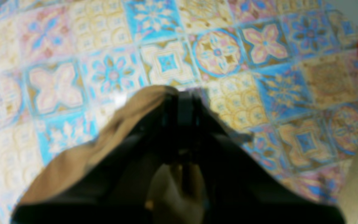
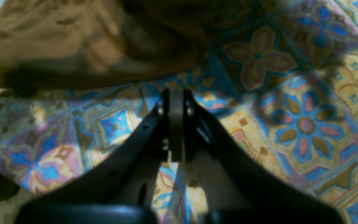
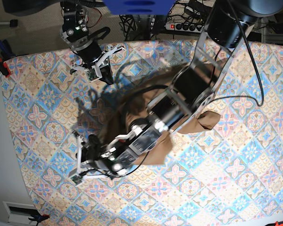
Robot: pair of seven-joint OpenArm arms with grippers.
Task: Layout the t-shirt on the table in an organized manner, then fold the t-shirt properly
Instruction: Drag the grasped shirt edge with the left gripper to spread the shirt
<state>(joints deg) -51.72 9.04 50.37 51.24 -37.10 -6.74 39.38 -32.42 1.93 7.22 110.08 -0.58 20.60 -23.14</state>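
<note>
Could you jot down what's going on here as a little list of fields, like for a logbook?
surface: table with a pastel tile pattern
garment: tan-brown t-shirt, rumpled, mostly hidden under one arm in the base view
left gripper: shut on an edge of the t-shirt, over the table
right gripper: shut, holding nothing, cloth beyond its tip
folding: not yet done

**Soft focus at both wrists, sharper from above**

The left wrist view is bright but blurred, washed pale toward its left edge. The right wrist view is dim: shadow lies over the t-shirt [image 2: 73,40] and the table [image 2: 322,124]. The base view is evenly lit, arms casting dark shadows; its light perhaps comes from overhead.
</note>
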